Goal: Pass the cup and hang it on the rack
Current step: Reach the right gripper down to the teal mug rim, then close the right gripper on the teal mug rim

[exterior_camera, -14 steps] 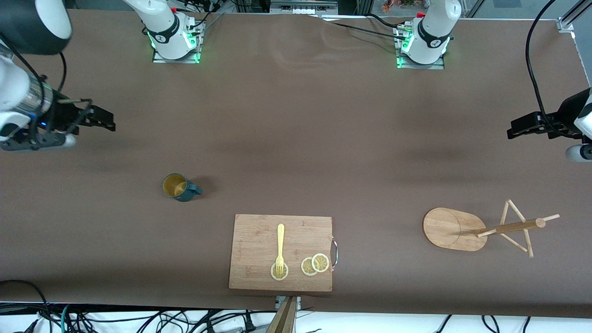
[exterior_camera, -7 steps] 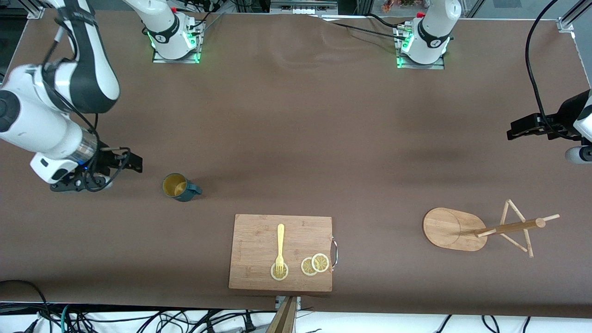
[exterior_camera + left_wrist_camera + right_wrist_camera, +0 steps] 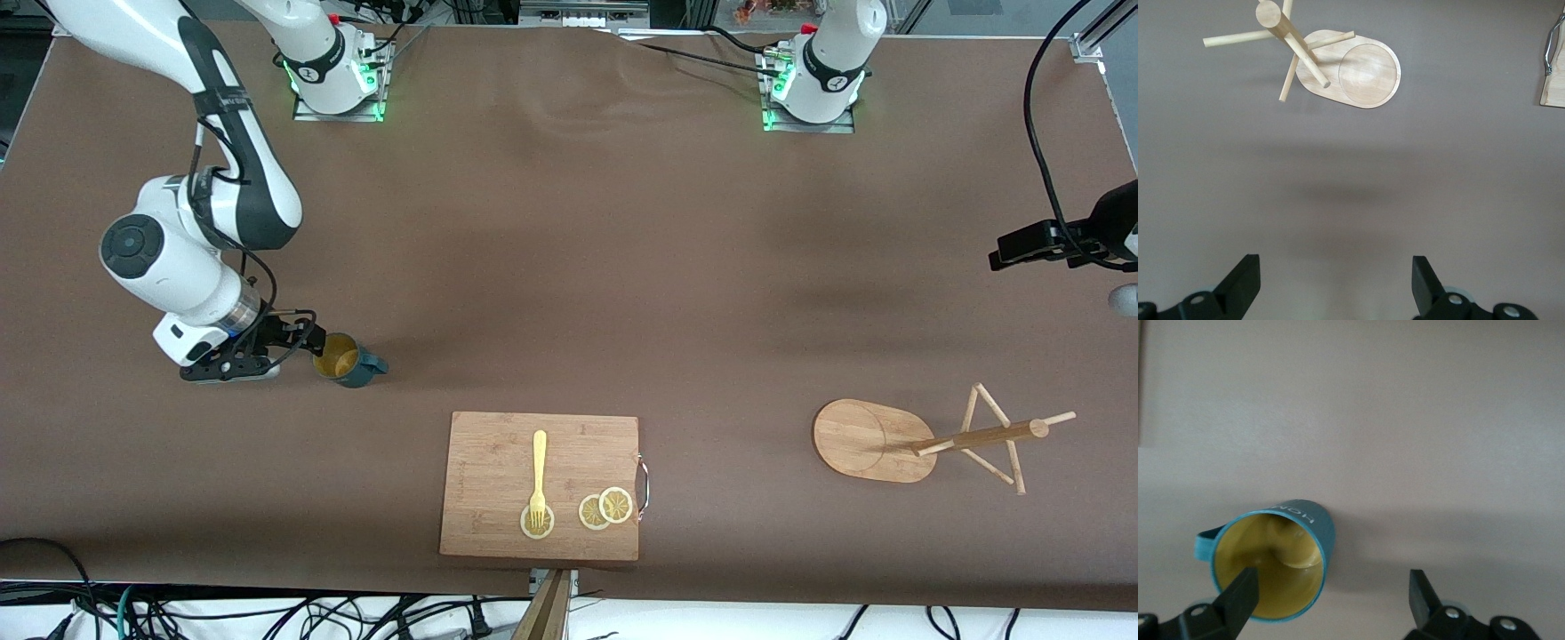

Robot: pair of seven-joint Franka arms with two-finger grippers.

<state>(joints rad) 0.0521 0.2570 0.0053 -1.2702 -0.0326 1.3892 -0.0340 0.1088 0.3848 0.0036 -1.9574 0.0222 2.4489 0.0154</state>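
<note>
The right gripper (image 3: 302, 342), jaws spread wide and holding nothing, sat low just beside the cup (image 3: 345, 359) at the right arm's end of the table (image 3: 569, 231); in its wrist view one finger (image 3: 1238, 597) overlapped the cup's (image 3: 1271, 570) rim. Cup stood upright w/ handle pointing away from the gripper. Nearer the front camera lay a cutting board (image 3: 498, 444) w/ fork (image 3: 538, 476) and lemon slices (image 3: 606, 508). The rack (image 3: 876, 440) stood toward the left arm's end. The left gripper (image 3: 1022, 249), also wide open and empty, waited above the table near the rack (image 3: 1361, 70).
</note>
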